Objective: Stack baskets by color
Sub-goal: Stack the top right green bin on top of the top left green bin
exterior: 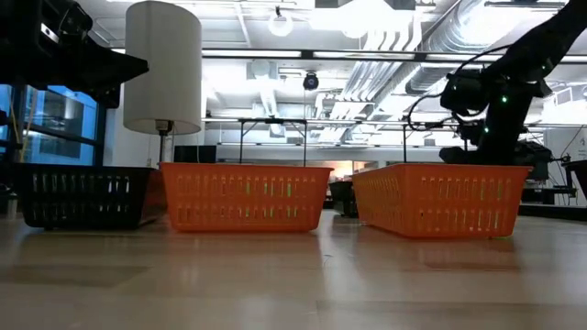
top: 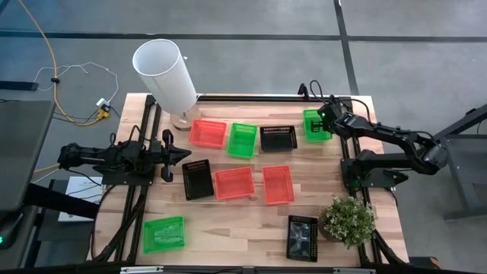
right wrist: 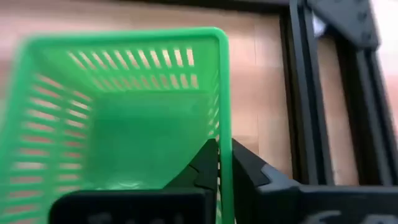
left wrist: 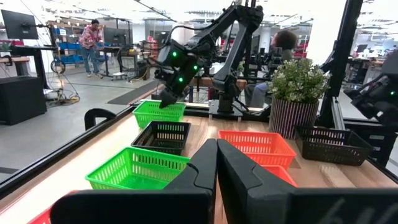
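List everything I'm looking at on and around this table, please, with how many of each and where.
Green baskets: three; one at the far right edge, held by its wall; one in the far row; one near the front left.
Red baskets: three; one in the far row, two side by side mid-table.
Black baskets: three; far row, mid-table left, front right.
White cylinder: one, far left corner.
Potted plant: one, green, right front.
Table: one, light wood.
People: two, in the room behind.
Left gripper: shut, empty, over the left side.
Right gripper: shut on the far-right green basket's wall.
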Controlling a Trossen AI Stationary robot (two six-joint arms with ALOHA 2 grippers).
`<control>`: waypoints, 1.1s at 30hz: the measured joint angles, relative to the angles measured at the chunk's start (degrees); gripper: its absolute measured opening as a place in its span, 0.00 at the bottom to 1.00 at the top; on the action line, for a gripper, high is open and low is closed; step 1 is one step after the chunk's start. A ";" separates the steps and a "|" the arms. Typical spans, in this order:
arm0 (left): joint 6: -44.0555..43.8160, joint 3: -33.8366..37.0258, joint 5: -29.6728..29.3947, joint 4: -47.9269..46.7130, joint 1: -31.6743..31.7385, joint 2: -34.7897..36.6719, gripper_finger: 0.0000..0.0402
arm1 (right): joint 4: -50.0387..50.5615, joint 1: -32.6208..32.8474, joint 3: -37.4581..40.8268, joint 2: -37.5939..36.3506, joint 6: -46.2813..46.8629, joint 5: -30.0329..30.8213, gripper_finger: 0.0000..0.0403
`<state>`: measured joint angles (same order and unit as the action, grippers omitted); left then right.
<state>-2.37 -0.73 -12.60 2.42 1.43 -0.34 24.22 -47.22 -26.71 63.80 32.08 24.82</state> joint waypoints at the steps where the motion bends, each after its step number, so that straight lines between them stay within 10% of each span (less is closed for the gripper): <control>1: 0.00 0.01 0.00 0.00 0.00 0.00 0.00 | 1.12 0.01 -1.20 -0.49 -0.80 -0.01 0.01; 15: 0.00 0.02 0.02 0.00 0.00 0.00 0.00 | 22.00 19.82 -26.42 -10.05 4.68 8.63 0.00; 27: 0.02 0.02 0.02 -0.02 0.00 0.00 0.00 | -37.43 49.81 -10.43 6.96 19.26 14.01 0.00; 33: 0.01 0.02 0.02 0.00 -0.01 0.00 0.00 | -39.19 53.41 -21.37 21.37 20.82 23.55 0.00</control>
<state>-2.36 -0.71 -12.58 2.42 1.42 -0.34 -14.96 6.19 -48.08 85.17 52.90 48.37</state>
